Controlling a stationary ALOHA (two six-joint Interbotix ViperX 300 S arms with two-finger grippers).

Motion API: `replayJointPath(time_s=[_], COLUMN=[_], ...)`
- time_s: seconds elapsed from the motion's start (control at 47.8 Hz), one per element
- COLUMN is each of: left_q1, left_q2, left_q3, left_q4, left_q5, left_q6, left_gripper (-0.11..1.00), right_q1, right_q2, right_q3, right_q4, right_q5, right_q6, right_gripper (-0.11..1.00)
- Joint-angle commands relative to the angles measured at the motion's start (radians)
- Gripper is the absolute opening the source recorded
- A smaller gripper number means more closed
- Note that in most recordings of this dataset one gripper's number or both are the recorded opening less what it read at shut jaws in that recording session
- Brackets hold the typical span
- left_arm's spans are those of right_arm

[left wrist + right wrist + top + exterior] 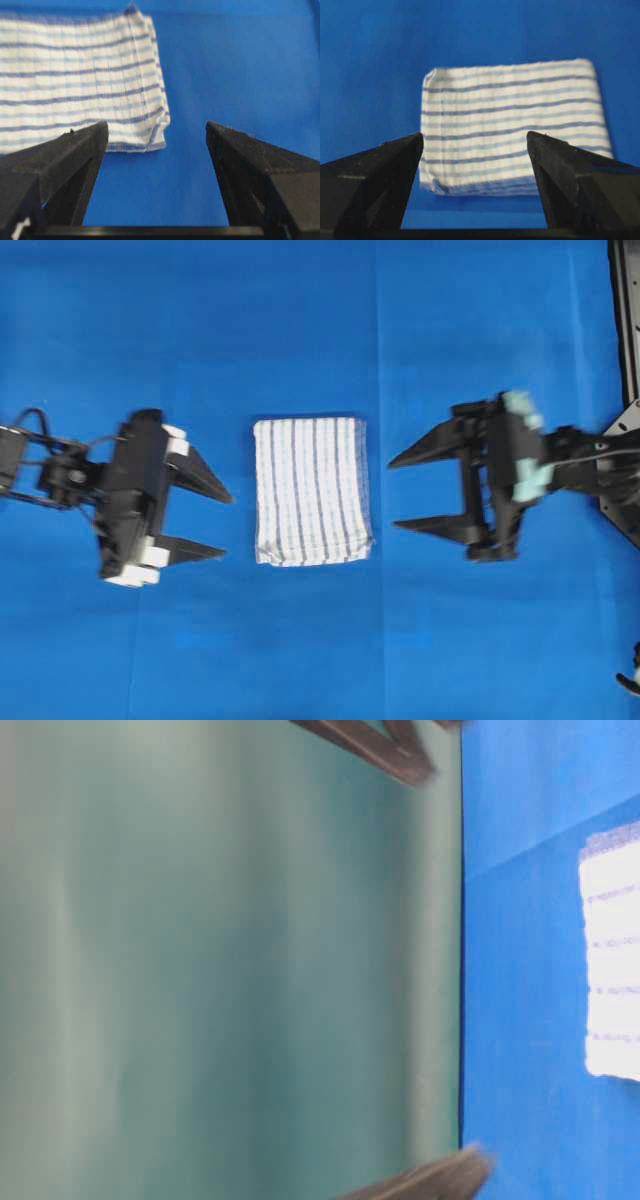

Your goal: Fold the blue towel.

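The blue-striped white towel (313, 491) lay folded into a compact rectangle on the blue table covering (320, 320), layered edges visible along its near and right sides in the overhead view, stripes running lengthwise. My left gripper (220, 524) sat just left of the towel, jaws spread wide, holding nothing, tips pointing at the towel but apart from it. My right gripper (398, 492) sat to the right of the towel, jaws also spread wide and empty, tips aimed at the towel, a gap of bare covering between. Left wrist view: towel (75, 80) was ahead and off to the left of my fingers (75, 150), one hemmed corner showing, nothing between the fingers but covering. Right wrist view: towel (512, 127) was straight ahead, roughly centered beyond the open fingers (560, 170), flat with a slightly lumpy near-left corner. Table-level view was mostly a blurred green surface, with a sliver of the towel (612, 960) at the right edge. Both grippers slightly motion-blurred overhead.
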Motion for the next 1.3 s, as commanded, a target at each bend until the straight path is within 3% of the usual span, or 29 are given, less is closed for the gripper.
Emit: replayJointPath(time_s=[0.0,0.293,0.544,0.732,0.963,1.276], left_q1=[-0.002,0.003,0.038,0.077,0.097,0.098], left_q2=[-0.091,-0.336,-0.508,-0.609,-0.716,-0.821], left_q3=[0.037,0.222,0.347,0.433,0.525,0.591], left_q4=[0.003,0.003,0.003,0.003,0.003,0.002], left_q5=[-0.008,-0.115,-0.124,-0.124,-0.126,-0.126], left_q6=[0.017,0.097,0.155,0.155,0.152,0.150], left_gripper=[0.72,0.71,0.71,0.71,0.71,0.71], right_q1=[-0.005,-0.009,-0.009,-0.009,-0.009,-0.009], right_q2=[-0.095,-0.339,-0.476,-0.517,-0.511,-0.488], right_q3=[0.029,0.189,0.298,0.367,0.439,0.448], right_q4=[-0.003,-0.003,-0.005,0.000,0.044,0.054], right_q5=[-0.003,-0.006,-0.017,-0.052,-0.137,-0.143], right_q6=[-0.006,-0.060,-0.077,-0.080,-0.074,-0.072], right_gripper=[0.85,0.85,0.85,0.85,0.85,0.85])
